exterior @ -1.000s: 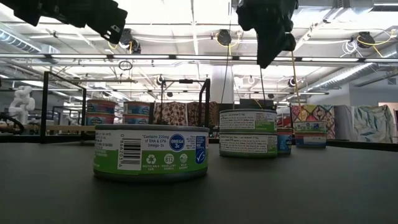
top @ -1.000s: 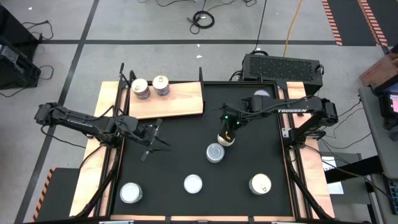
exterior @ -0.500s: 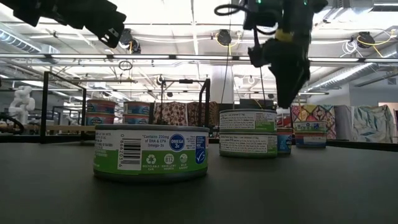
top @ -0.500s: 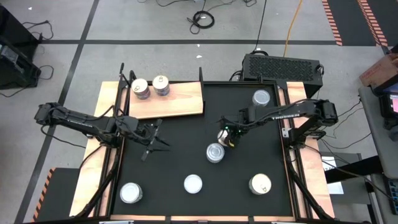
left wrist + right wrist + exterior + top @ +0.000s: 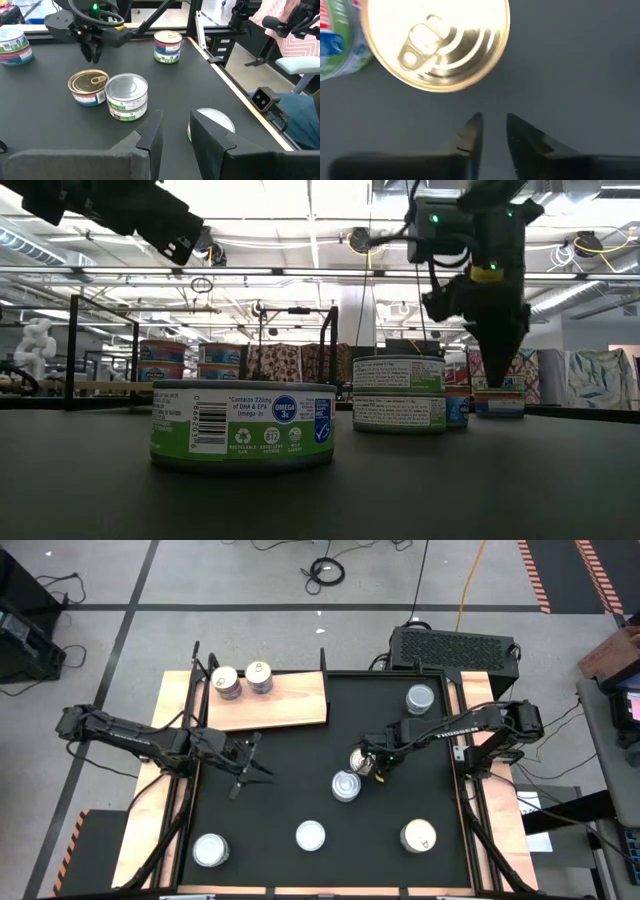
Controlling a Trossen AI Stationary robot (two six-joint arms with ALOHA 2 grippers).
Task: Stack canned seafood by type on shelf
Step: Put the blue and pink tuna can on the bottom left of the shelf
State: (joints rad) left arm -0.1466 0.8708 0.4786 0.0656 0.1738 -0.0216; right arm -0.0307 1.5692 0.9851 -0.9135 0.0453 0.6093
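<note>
My right gripper (image 5: 380,770) points down at the black mat, just right of a gold pull-tab can (image 5: 360,758) and apart from it. Its fingers (image 5: 492,120) stand a narrow gap apart with nothing between them. Close beside that can, a stack of two silver-topped cans (image 5: 346,785) rests on the mat. The wooden shelf (image 5: 290,705) lies at the far left and carries two can stacks (image 5: 226,683) (image 5: 259,677). My left gripper (image 5: 245,765) hovers open and empty over the mat's left part.
Cans sit on the mat near the front edge (image 5: 210,850) (image 5: 311,836) (image 5: 418,836), and a stack of two at the far right (image 5: 421,697). Bare mat lies between my two grippers. A black box (image 5: 455,645) stands behind the table.
My right gripper has come down from well above the cans to just over the mat. It has drifted a little toward the near and right edges, ending beside the gold-topped can. No can has moved.
</note>
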